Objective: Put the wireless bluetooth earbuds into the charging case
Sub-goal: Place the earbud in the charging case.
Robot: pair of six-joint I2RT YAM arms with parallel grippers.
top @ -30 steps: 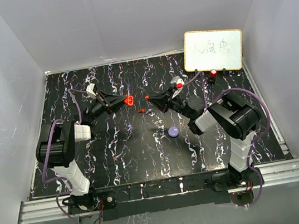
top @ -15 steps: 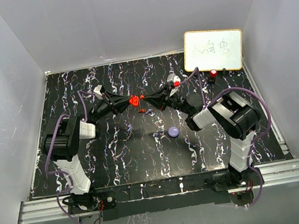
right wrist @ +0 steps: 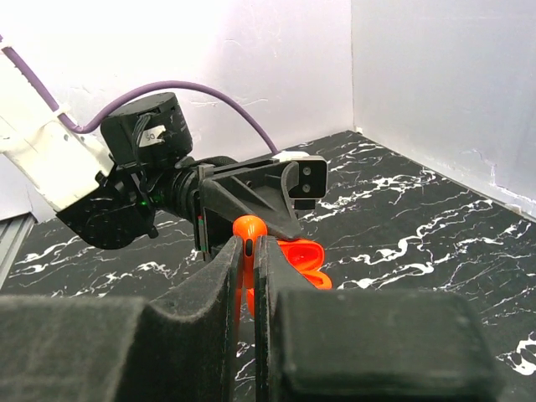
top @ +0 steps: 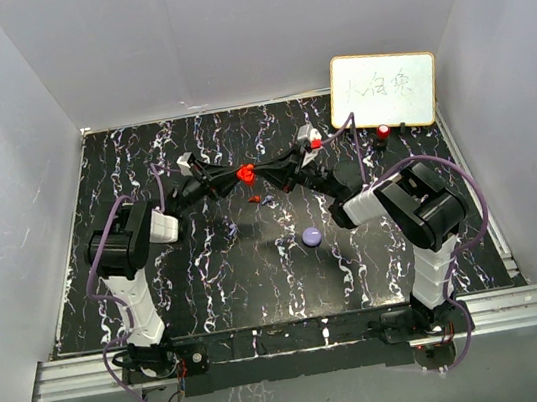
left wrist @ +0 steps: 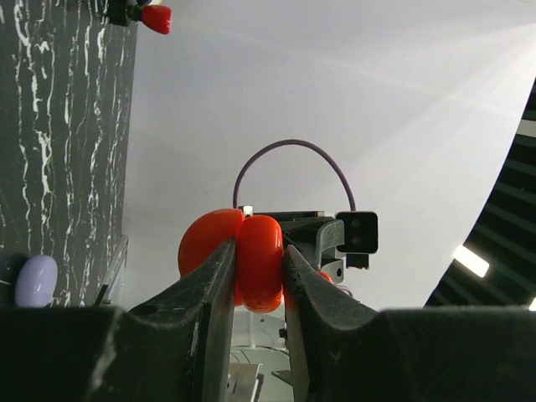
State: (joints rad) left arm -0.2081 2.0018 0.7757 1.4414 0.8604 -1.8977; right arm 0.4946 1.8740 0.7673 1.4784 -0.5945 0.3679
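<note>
My left gripper [top: 236, 178] is shut on a red charging case [top: 243, 174], held in the air above the back middle of the table. In the left wrist view the case [left wrist: 251, 260] is clamped between the two black fingers, its lid hinged open to the left. My right gripper [top: 269, 169] faces it from the right, shut on a red earbud [right wrist: 249, 228] by its stem. The earbud's round head sits just in front of the open case [right wrist: 303, 255], very close; contact cannot be told. Small red and purple earbuds [top: 258, 199] lie on the table below.
A round purple case [top: 311, 237] lies on the black marbled table [top: 211, 290] near the middle, also in the left wrist view [left wrist: 35, 280]. A whiteboard [top: 383, 90] leans at the back right with a small red-topped item [top: 382, 130] before it. Grey walls enclose the table.
Both arms have swung toward the back middle. The red case moved right and the held earbud moved left, so the gap between them has nearly closed. Both grips are unchanged.
</note>
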